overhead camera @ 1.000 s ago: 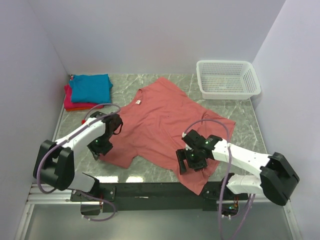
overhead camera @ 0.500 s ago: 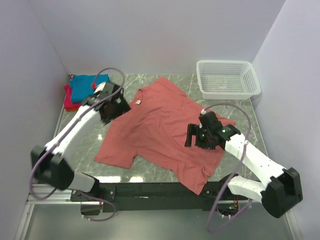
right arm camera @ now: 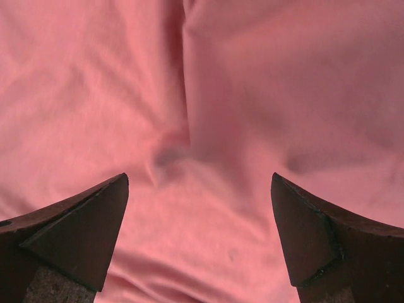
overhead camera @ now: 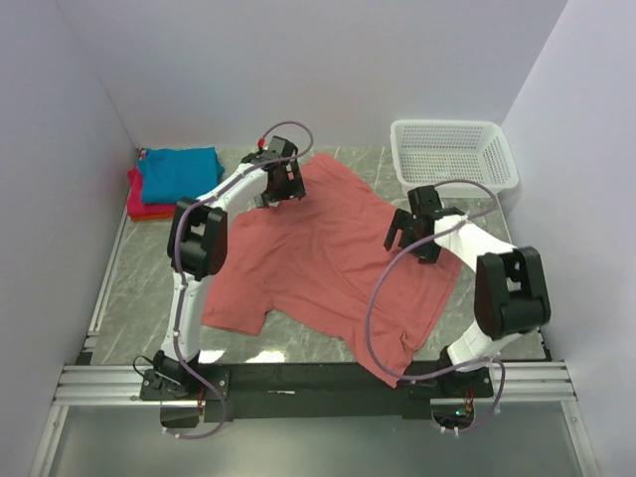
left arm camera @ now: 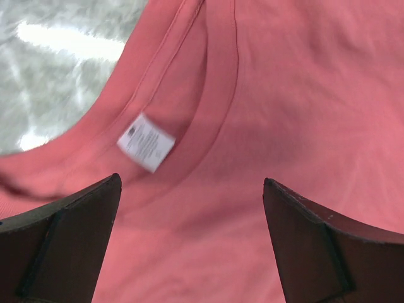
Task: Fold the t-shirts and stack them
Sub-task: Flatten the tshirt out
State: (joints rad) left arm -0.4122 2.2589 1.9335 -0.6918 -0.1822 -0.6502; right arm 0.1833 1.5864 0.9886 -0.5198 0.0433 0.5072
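The salmon-red t-shirt lies spread flat and unfolded across the middle of the marble table, turned askew so its collar points toward 11 o'clock and its hem toward 5 o'clock. The left gripper hangs over the collar at the shirt's 11 o'clock edge. In the left wrist view its two dark fingers stand wide apart with nothing between them, and the white neck label shows on the cloth just beyond them. The right gripper sits above the shirt's 3 o'clock side, near the hem. Its fingers are also spread wide and empty, over smooth salmon cloth crossed by a soft crease. At the table's 10 o'clock corner a folded teal-blue t-shirt rests on top of a folded magenta-pink t-shirt, whose edge shows along the near and left sides. A white mesh basket stands at about 1 o'clock, well apart from the stack and just beyond the spread shirt.
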